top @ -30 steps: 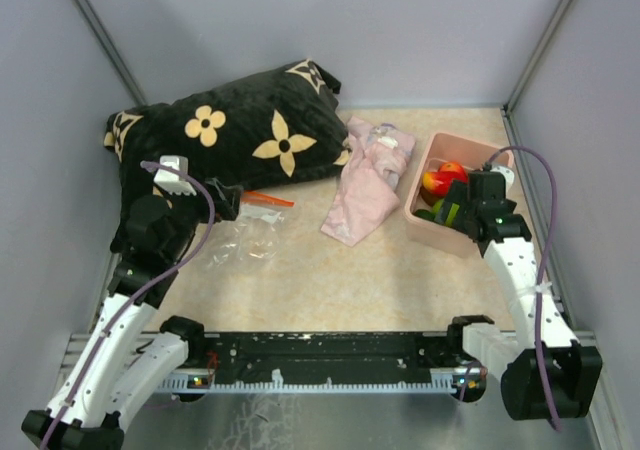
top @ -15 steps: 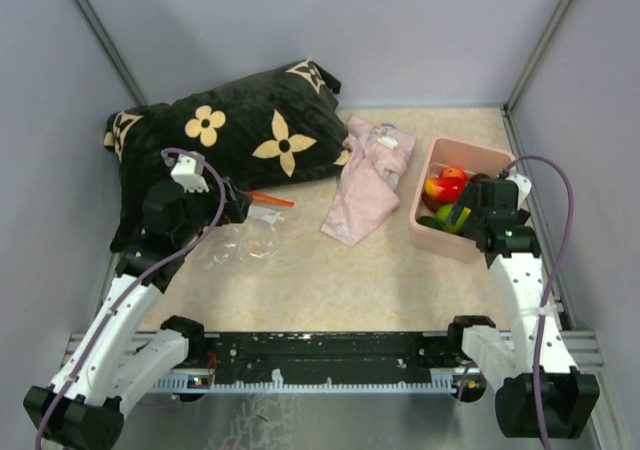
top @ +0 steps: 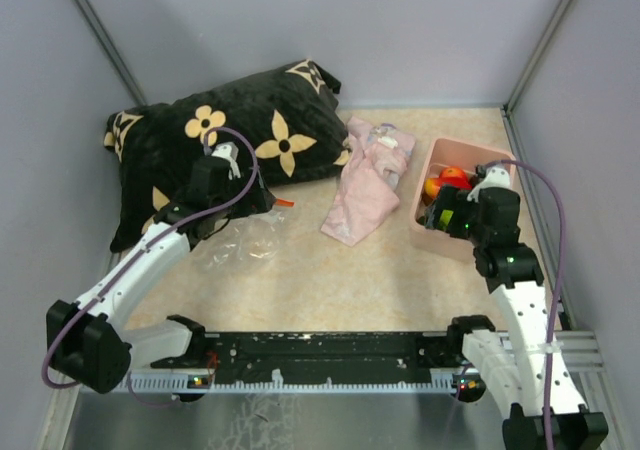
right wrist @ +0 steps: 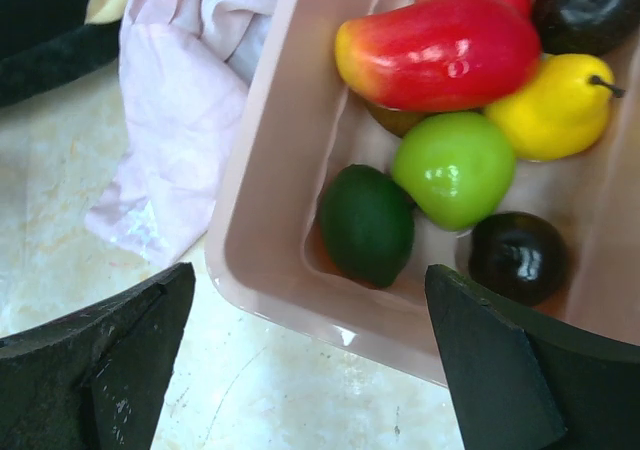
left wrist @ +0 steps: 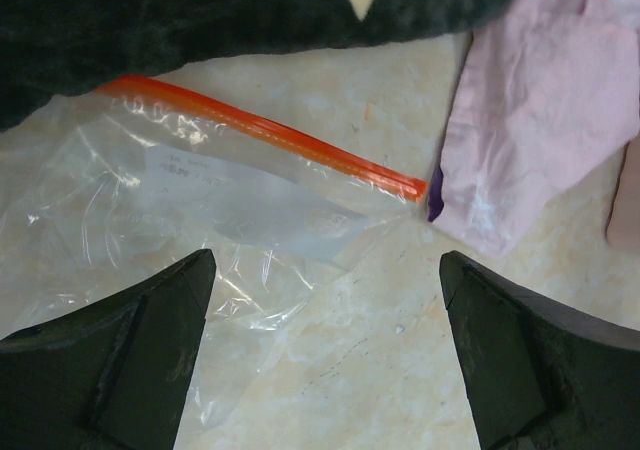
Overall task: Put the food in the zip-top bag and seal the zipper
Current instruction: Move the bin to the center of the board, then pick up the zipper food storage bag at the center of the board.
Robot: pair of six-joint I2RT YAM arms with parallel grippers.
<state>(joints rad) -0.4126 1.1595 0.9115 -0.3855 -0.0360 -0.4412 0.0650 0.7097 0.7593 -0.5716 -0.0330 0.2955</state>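
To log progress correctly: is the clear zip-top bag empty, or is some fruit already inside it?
Empty. The zip-top bag lies flat and see-through with nothing inside; the toy fruits sit in the pink bin.

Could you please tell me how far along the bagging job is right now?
Nothing is bagged yet: the zip-top bag lies empty and the toy fruits sit in the pink bin. In hand: the left gripper hovers over the bag, the right gripper over the fruits, jaws open. Left: load the fruit, seal the zipper.

Pillow (top: 250,130) right behind zip-top bag (top: 245,238), cloth (top: 358,198) at its right, bare table (top: 370,280) nearer.
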